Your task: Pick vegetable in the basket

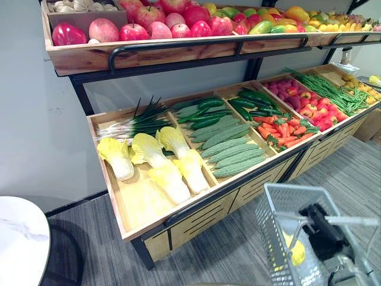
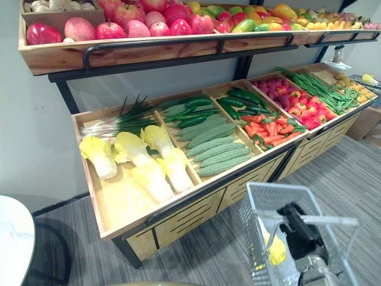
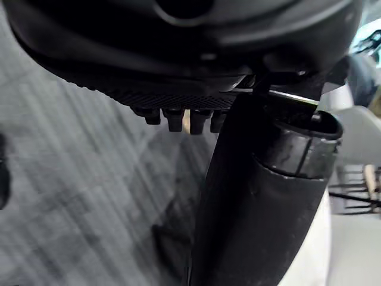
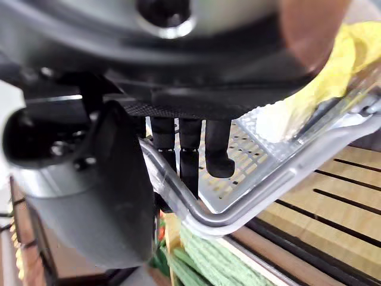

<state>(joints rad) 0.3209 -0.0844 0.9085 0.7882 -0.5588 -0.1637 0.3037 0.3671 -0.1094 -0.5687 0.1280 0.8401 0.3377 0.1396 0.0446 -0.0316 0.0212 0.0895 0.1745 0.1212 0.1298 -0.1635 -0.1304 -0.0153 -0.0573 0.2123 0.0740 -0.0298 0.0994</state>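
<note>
Bright, even light from overhead fills both eye views, laying a soft shadow under the long wooden upper shelf [image 1: 178, 52] onto the pale grey wall [image 1: 36, 119] and putting small white highlights on the glossy red apples [image 1: 134, 31]. Straight shelf edges bow towards the borders. In the wrist views the left hand [image 3: 178, 53] is a dark, blurred mass over a streaked grey striped carpet [image 3: 71, 179]. The right hand [image 4: 196, 77] is equally dim, while the grey plastic basket [image 4: 250, 202] it hooks glints and the yellow leafy vegetable [image 4: 351, 65] is soft.

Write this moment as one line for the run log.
right hand: shut on basket | basket: cabbage inside | left hand: hangs above floor
</note>
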